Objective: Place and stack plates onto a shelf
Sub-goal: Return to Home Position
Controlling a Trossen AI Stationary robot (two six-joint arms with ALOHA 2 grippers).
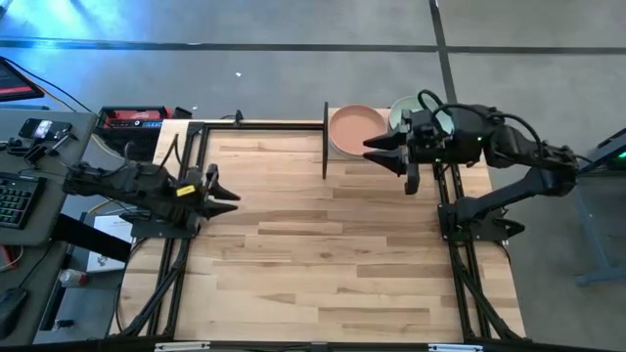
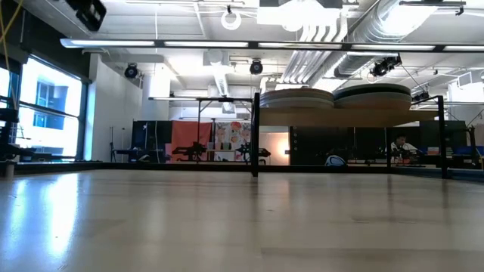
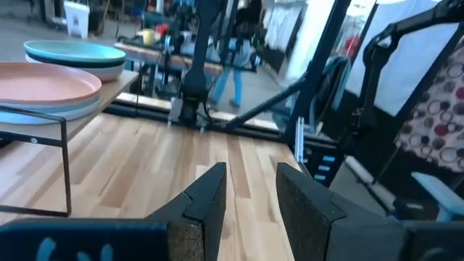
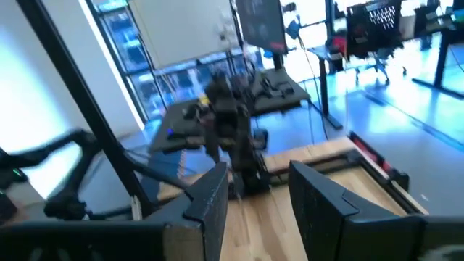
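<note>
The shelf point(image 1: 337, 156) stands at the table's far right, its board raised on thin black posts point(image 2: 255, 136). Two stacks of plates rest on it. One is topped by a peach plate point(image 1: 354, 128) point(image 3: 43, 83). The other is topped by a blue-green plate point(image 3: 72, 52) and is mostly hidden under my right arm in the high view. Both stacks point(image 2: 296, 98) point(image 2: 373, 96) show side-on in the low view. My right gripper point(image 1: 372, 150) point(image 4: 254, 192) hangs part open over the peach plate's near edge and holds nothing. My left gripper point(image 1: 231, 196) point(image 3: 250, 196) moves, part open, at the table's left side.
The plank tabletop point(image 1: 323, 244) stretches bare between the two arms. Black frame bars point(image 1: 181, 254) run along its left and right edges. A desk with a keyboard point(image 1: 15, 200) and clutter sits beyond the left edge. People and furniture show in the room behind.
</note>
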